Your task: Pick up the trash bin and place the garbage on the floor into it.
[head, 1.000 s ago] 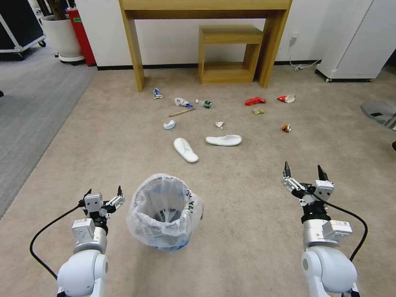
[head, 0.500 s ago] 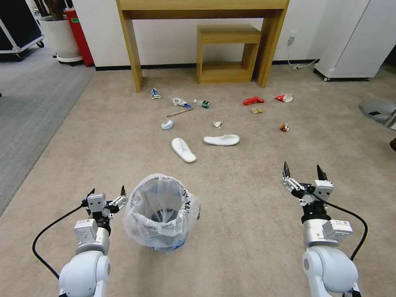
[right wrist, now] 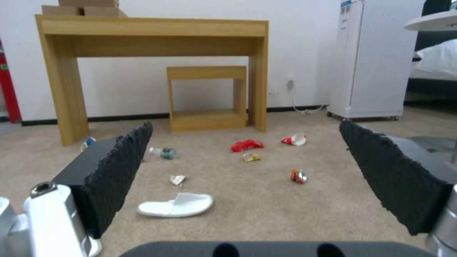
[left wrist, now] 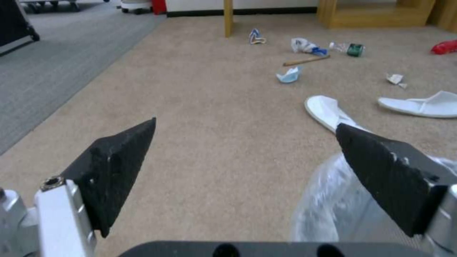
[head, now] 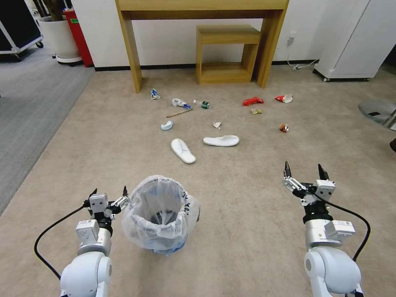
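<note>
Your left pincer [head: 109, 193] stood wide open just beside the trash bin [head: 159, 214], its right finger [left wrist: 386, 171] at the crinkled bag. The bin sat upright on the floor [head: 247, 214]. Beyond it the garbage [head: 180, 103] lay scattered before the desk [head: 202, 8]. Your right pincer [head: 304, 170] hovered wide open, well apart.

- Bare floor [head: 255, 198] lies open between the trash bin [head: 159, 214] and two white slippers [head: 183, 150].
- Slippers lie before the garbage [head: 181, 103].
</note>
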